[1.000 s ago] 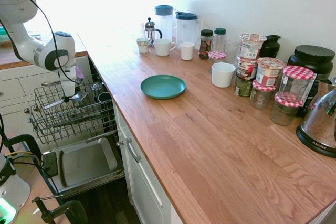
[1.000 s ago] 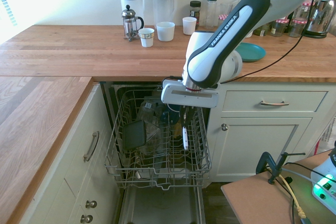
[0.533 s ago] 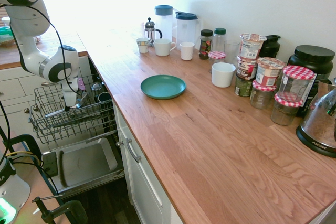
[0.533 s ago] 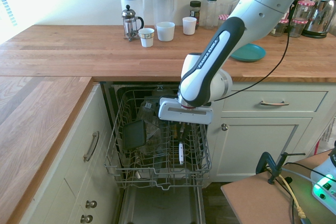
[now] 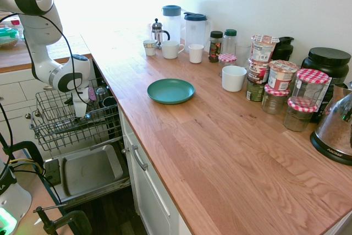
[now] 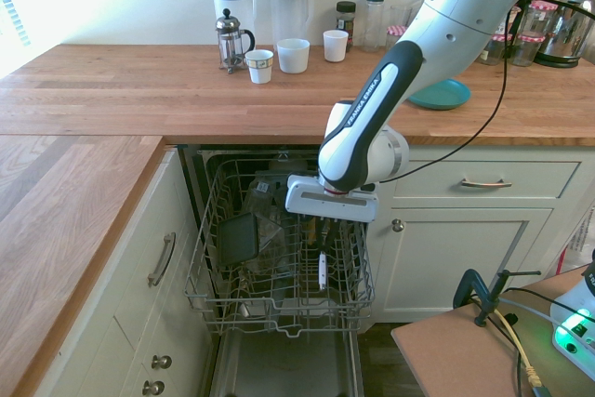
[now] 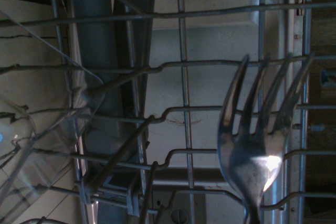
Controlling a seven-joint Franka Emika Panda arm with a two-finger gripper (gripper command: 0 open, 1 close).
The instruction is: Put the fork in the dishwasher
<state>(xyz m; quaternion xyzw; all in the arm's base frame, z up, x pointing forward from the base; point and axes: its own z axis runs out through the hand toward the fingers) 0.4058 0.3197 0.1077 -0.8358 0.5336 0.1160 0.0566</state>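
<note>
The gripper [image 6: 322, 230] pinches the fork [image 6: 322, 265] near its neck; the handle hangs just below the fingers, inside the dishwasher's [image 6: 223, 323] pulled-out wire rack [image 6: 279, 309].

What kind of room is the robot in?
Most likely a home kitchen: a long wooden countertop, an open dishwasher with a grey wire rack, and a glass coffee press show it.

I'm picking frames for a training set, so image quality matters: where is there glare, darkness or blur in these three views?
First exterior view: window light washes out the far countertop; second exterior view: evenly lit, sharp; wrist view: dim overall, the fork sharp with a bright glint, the dishwasher wires readable.
</note>
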